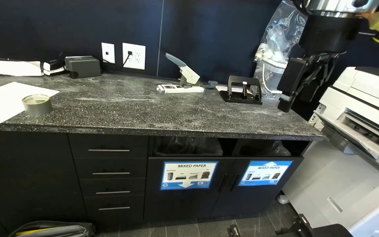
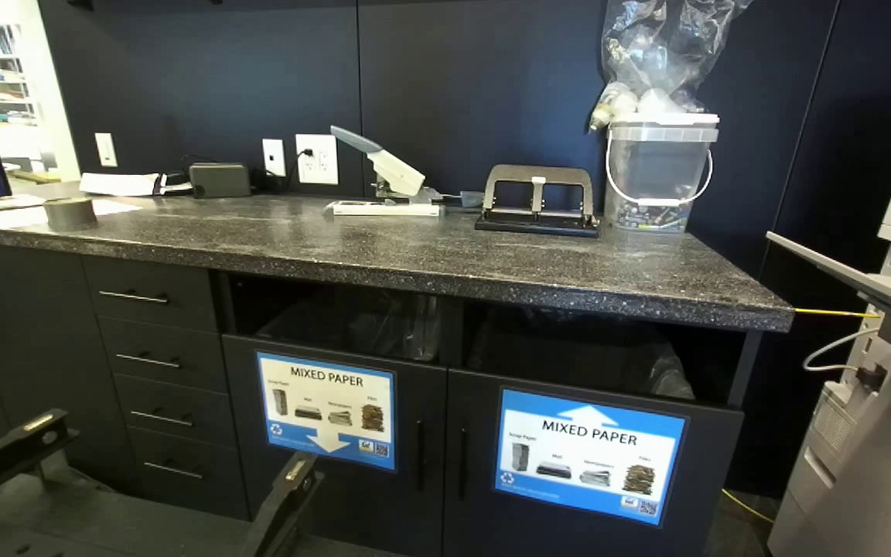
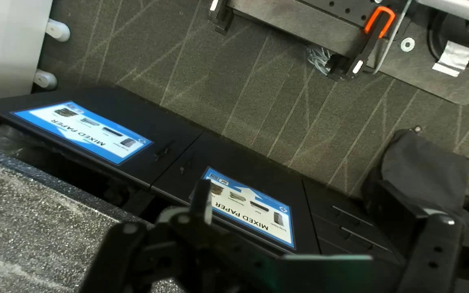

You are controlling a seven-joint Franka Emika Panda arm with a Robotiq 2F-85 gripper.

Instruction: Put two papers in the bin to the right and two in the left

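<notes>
Paper (image 1: 3, 102) flat on speckled counter (image 1: 127, 115), navy wall (image 1: 215, 33) behind

White paper (image 1: 7, 100) lies flat on desk (image 1: 127, 115), toward the left, one corner reaching front edge; sheet count unclear. Left mixed-paper bin (image 1: 189, 150): clear-lined, recessed beneath front edge. Right mixed-paper bin (image 2: 585, 356): likewise lined, beneath front edge, near right corner.

Can see on the tabletop (image 2: 384, 246) a stapler (image 2: 399, 173), near it a black hole punch (image 2: 538, 223) just beside a transparent bucket (image 2: 656, 172), and, well apart, a tape roll (image 1: 38, 107).
</notes>
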